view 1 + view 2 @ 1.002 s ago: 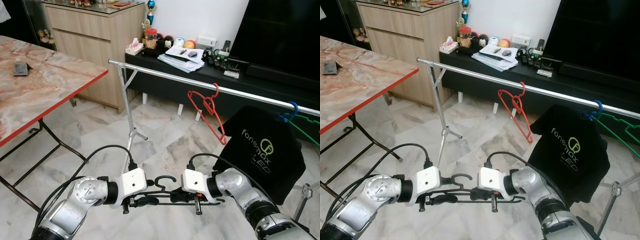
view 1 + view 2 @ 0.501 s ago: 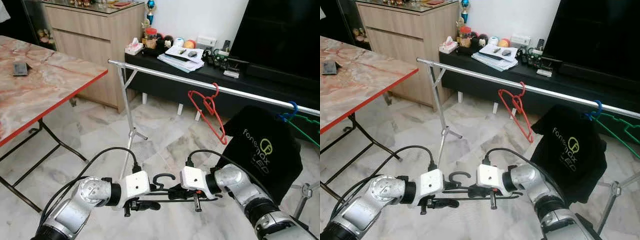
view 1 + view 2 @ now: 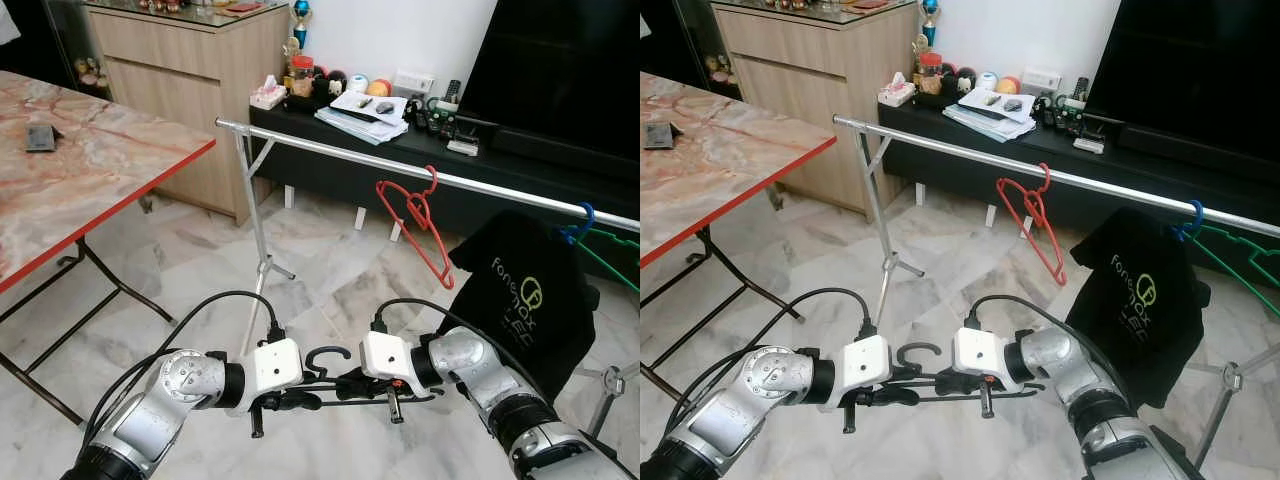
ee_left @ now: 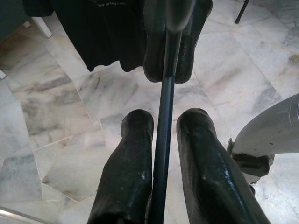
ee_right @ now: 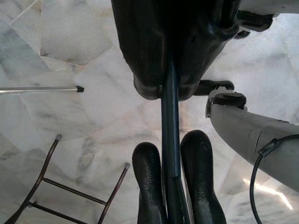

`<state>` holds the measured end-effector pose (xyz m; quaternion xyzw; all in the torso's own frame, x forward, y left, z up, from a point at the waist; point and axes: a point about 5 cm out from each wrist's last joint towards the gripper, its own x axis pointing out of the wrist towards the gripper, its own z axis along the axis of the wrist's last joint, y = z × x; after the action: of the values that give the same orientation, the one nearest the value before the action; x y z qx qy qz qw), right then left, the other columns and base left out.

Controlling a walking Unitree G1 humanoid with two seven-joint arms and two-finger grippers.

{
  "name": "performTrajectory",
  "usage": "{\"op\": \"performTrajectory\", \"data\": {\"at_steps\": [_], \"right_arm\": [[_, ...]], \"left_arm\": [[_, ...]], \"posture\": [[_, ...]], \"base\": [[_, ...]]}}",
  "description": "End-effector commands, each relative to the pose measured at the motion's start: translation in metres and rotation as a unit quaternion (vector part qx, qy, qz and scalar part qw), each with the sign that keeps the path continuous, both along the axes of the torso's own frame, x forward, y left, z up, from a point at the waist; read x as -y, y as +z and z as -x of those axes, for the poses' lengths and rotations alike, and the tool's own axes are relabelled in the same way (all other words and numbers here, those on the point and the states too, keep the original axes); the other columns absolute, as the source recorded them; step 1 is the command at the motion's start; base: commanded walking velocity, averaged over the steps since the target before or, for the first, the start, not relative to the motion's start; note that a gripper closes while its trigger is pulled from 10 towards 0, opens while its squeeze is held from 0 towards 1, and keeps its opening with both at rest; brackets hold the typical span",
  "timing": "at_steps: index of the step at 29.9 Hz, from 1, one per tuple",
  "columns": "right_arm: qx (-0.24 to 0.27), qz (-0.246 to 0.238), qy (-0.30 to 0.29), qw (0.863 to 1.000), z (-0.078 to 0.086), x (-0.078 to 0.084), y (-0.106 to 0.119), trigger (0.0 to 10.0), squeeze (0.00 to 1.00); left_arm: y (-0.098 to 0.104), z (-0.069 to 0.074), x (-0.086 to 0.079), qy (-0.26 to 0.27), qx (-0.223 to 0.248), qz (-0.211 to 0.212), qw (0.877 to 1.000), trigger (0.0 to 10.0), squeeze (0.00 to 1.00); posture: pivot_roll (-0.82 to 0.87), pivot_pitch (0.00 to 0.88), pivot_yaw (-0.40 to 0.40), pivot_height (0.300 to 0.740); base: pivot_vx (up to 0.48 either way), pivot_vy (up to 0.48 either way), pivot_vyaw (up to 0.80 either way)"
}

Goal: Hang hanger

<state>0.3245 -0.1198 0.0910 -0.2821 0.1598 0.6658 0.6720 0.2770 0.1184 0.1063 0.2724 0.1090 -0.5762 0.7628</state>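
the black hanger [image 3: 335,375] sits low in front of the robot, well below and short of the steel clothes rail [image 3: 420,172], lying roughly level with its hook [image 3: 328,356] curling up between the two wrists. the right pincer [image 3: 352,385] is clenched on the hanger's bar from the right; in its wrist view both fingers [image 5: 149,179] press against the thin rod. the left pincer [image 3: 292,402] meets the same bar from the left, and its wrist view shows the rod running between two fingers [image 4: 133,158] with a slight gap on one side, so i judge it slightly open around the bar.

compared with a second ago both arms have barely shifted. that reads as a near standstill (not a lift), so the hanging itself has not begun.

on the rail hang a red hanger [image 3: 415,215], a black t-shirt [image 3: 525,300] with a printed logo, and blue and green hangers [image 3: 590,235] at the far right. the free stretch of rail left of the red hanger looks the likeliest spot. a marble-topped bench [image 3: 70,160] stands to the left.
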Motion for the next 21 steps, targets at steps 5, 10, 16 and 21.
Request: {"op": "performTrajectory", "data": {"at_steps": [5, 10, 16, 21], "right_arm": [[0.014, -0.004, 0.000, 1.000, -0.0041, 0.0012, 0.0085, 10.0, 0.00], [0.014, -0.004, 0.000, 1.000, -0.0043, 0.0014, 0.0087, 10.0, 0.00], [0.010, -0.013, 0.000, 1.000, -0.0048, 0.0002, 0.0104, 10.0, 0.00], [0.000, -0.018, 0.008, 1.000, -0.0039, 0.0002, 0.0115, 10.0, 0.84]], "left_arm": [[-0.0013, 0.0002, 0.0007, -0.005, -0.010, -0.003, 1.000, 0.0, 0.00], [-0.0022, 0.0010, -0.0003, -0.006, -0.014, -0.007, 1.000, 0.0, 0.00], [-0.0025, 0.0017, -0.0004, -0.008, -0.016, -0.006, 1.000, 0.0, 0.00], [-0.0031, 0.0018, -0.0006, -0.009, -0.015, -0.008, 1.000, 0.0, 0.00]], "posture": [[0.14, 0.072, -0.102, 0.740], [0.14, 0.072, -0.103, 0.740], [0.14, 0.072, -0.103, 0.740], [0.14, 0.068, -0.106, 0.740]], "base": [[0.000, 0.000, 0.00], [0.000, 0.000, 0.00], [0.000, 0.000, 0.00], [0.000, 0.000, 0.00]]}}
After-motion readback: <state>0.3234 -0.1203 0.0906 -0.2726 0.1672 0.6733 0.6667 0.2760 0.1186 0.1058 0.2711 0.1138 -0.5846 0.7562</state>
